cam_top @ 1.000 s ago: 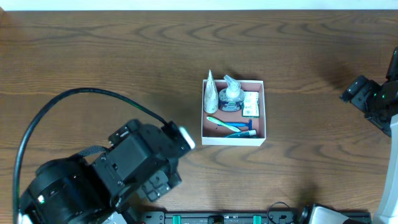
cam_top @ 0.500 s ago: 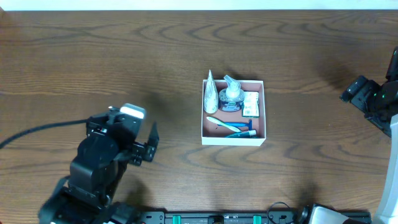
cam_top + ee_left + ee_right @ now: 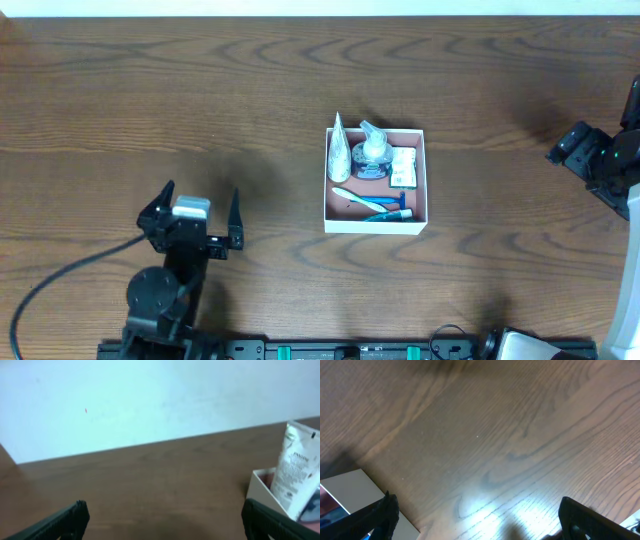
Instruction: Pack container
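The container [image 3: 328, 178] is a white-walled square box with a pink inside, at the table's middle. It holds a white tube [image 3: 339, 147], a clear pump bottle [image 3: 374, 151], a small white packet [image 3: 403, 165], a teal toothbrush and a blue razor. My left gripper [image 3: 199, 206] is open and empty, well to the left of the box. In the left wrist view the box corner [image 3: 260, 487] and tube [image 3: 298, 467] show at the right. My right gripper [image 3: 572, 143] sits at the far right edge; its fingers [image 3: 480, 517] are spread wide over bare wood.
The wooden table [image 3: 200, 90] runs around the box on all sides. A white wall [image 3: 150, 395] stands behind the table's far edge. A box corner [image 3: 350, 490] shows at the left of the right wrist view.
My left arm has moved toward the far left and dropped lower, its gripper now open and pointing away from me. The right arm and the box have not moved.
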### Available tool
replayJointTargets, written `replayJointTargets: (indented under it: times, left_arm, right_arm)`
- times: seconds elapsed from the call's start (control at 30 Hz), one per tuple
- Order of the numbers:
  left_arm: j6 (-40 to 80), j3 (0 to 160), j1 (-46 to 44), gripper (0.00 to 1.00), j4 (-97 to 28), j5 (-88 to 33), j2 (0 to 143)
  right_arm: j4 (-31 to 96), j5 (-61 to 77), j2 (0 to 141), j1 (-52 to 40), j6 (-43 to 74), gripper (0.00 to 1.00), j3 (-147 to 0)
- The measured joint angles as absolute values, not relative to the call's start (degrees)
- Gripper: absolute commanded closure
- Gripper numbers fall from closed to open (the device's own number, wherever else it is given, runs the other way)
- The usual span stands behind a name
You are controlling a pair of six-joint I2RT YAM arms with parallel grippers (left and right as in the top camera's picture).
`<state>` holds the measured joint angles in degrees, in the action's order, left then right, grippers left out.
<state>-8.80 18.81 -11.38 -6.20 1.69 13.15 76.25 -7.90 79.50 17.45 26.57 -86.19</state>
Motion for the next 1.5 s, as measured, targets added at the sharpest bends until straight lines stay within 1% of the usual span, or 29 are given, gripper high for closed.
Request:
replayJointTargets:
  times: [0.23,0.43,0.57,0.73,0.83,0.97,1.23,1.5]
  left_arm:
    - [-8.8,9.9,-7.1,0.02,2.1,-1.6,6.5]
    - [-8.8,5.0,-3.9,0.02,4.7,-3.0,2.4]
    - [-8.8,3.0,-3.2,0.02,5.0,-3.1,0.9]
    - [-8.8,0.8,-3.1,0.02,11.0,-3.3,0.6]
    - [-8.8,0.5,-3.0,0.02,12.4,-3.3,0.6]
    - [-8.8,0.5,-2.0,0.02,10.5,-3.7,0.6]
    - [-8.8,0.4,-1.0,0.02,0.2,-3.7,0.6]
    - [-8.8,0.8,-1.0,0.02,-1.2,-3.5,0.6]
  right_arm:
    - [76.2,-7.9,79.5,17.5,26.6,0.01,-86.2]
    - [76.2,-7.9,79.5,17.5,26.6,0.01,-86.2]
    - [76.2,-7.9,79.5,17.5,26.6,0.01,-86.2]
    - [76.3,-7.9,79.5,17.5,26.6,0.01,-86.2]
    - [76.2,-7.9,79.5,17.5,26.6,0.01,-86.2]
    - [76.2,-7.9,79.5,17.5,26.6,0.01,-86.2]
    - [76.2,-7.9,79.5,17.5,26.6,0.01,-86.2]
    - [76.2,-7.9,79.5,17.5,26.6,0.01,-86.2]
